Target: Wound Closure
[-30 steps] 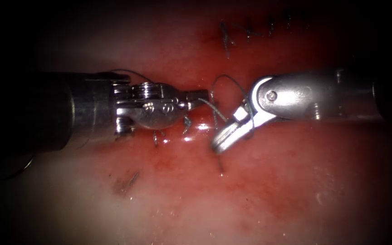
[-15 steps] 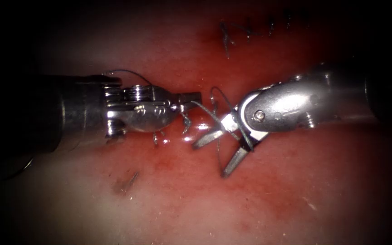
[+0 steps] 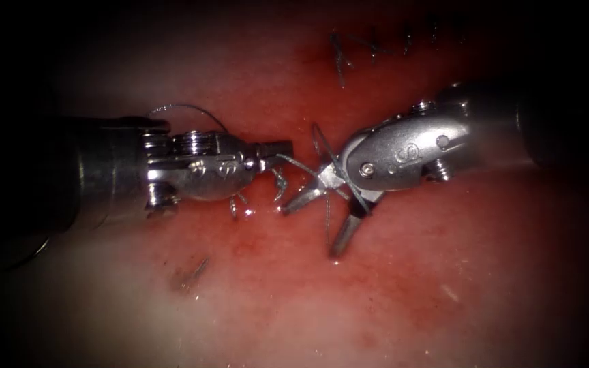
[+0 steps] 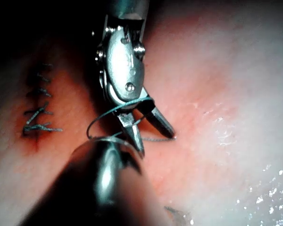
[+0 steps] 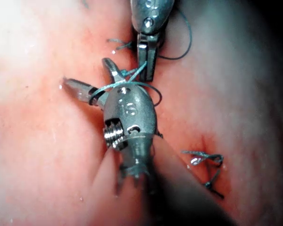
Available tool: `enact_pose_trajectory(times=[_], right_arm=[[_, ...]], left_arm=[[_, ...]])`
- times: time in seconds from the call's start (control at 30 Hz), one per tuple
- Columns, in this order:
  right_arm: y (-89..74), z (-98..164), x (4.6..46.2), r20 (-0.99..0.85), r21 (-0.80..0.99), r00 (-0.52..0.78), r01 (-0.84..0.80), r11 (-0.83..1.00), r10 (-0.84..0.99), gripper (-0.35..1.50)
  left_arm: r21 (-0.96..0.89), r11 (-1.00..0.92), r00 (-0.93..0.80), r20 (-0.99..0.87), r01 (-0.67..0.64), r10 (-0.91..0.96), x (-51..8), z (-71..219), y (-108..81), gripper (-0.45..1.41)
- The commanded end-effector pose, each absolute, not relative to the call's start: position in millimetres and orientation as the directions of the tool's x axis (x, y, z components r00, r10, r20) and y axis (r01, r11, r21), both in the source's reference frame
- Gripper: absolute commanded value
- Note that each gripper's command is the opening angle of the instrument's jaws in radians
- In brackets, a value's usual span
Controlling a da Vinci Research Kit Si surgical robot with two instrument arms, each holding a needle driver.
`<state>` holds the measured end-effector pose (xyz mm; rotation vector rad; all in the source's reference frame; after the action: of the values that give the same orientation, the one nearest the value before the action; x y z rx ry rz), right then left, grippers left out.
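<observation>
Holding: the left arm's steel needle driver (image 3: 282, 151) has its fingers clenched on the thin grey-green thread (image 3: 300, 165), which runs taut from its tip toward the right tool.
Right tool: the right arm's steel needle driver (image 3: 318, 221) has its fingers spread wide and grasps nothing; a loop of thread is draped round its neck just behind the fingers, seen also from the left wrist (image 4: 148, 134) and the right wrist (image 5: 92, 80).
Change: a second ago these fingers were together; now they stand apart, and the tool has shifted a little toward the left tool.
Needle: I cannot make out the curved needle, so I cannot say whether it is in the tissue.
Tissue: the pale, red-stained pork belly tissue (image 3: 390, 293) lies under both tools, wet with red fluid (image 3: 260, 238).
Done: a row of dark finished stitches (image 3: 376, 44) closes the far part of the cut (image 4: 35, 141); cut ends of thread (image 3: 240, 204) sit just below the left tool.
Left: the stitch between the tools looks unfinished, its thread loose.
Hidden: the knot between the tips is too small to read.
</observation>
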<state>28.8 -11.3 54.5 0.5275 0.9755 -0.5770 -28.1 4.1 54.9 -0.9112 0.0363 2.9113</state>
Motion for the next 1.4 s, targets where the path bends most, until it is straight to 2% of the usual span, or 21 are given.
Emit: enact_pose_trajectory(times=[0.03,0.27,0.33,0.4,0.47,0.5,0.57,0.6,1.03,1.4], right_arm=[[-12.0,55.4,29.6,-0.87,0.154,0.44,0.673,0.724,-0.224,1.2],[-12.6,55.8,29.2,-0.845,0.172,0.462,0.712,0.681,-0.27,1.13],[-12.7,55.9,29.2,-0.844,0.173,0.463,0.714,0.678,-0.272,1.05],[-13.1,56.0,29.3,-0.849,0.182,0.454,0.731,0.658,-0.27,0.81],[-13.4,56.0,29.2,-0.847,0.18,0.451,0.74,0.648,-0.28,0.71],[-13.5,56.1,29.2,-0.85,0.182,0.445,0.751,0.634,-0.283,0.57],[-13.9,56.2,28.9,-0.857,0.192,0.426,0.787,0.587,-0.29,-0.18],[-14.1,56.2,28.7,-0.858,0.194,0.419,0.801,0.567,-0.298,-0.35],[-14.2,56.9,27.9,-0.831,0.277,0.473,0.809,0.519,-0.293,-0.35],[-11.1,55.2,27.7,-0.872,0.282,0.468,0.721,0.633,-0.144,-0.35]], left_arm=[[-0.006,-0.995,-0.817,-0.571,-0.097,0.083,-28.7,55.4,4.1,-0.45],[-0.01,-0.995,-0.817,-0.57,-0.098,0.086,-28.5,55.4,4.0,-0.45],[-0.009,-0.995,-0.817,-0.57,-0.098,0.086,-28.5,55.4,4.0,-0.45],[-0.009,-0.995,-0.818,-0.569,-0.098,0.085,-28.5,55.4,3.9,-0.45],[-0.007,-0.995,-0.818,-0.569,-0.097,0.083,-28.5,55.4,3.7,-0.45],[-0.008,-0.996,-0.819,-0.568,-0.094,0.082,-28.5,55.4,3.5,-0.45],[-0.01,-0.996,-0.819,-0.568,-0.091,0.08,-28.5,55.3,3.2,-0.45],[-0.012,-0.996,-0.82,-0.567,-0.088,0.08,-28.4,55.2,3.1,-0.45],[-0.011,-0.996,-0.82,-0.567,-0.085,0.076,-28.4,54.9,2.4,-0.45],[0.0,-0.998,-0.831,-0.555,-0.057,0.048,-28.4,54.0,-2.0,-0.45]])
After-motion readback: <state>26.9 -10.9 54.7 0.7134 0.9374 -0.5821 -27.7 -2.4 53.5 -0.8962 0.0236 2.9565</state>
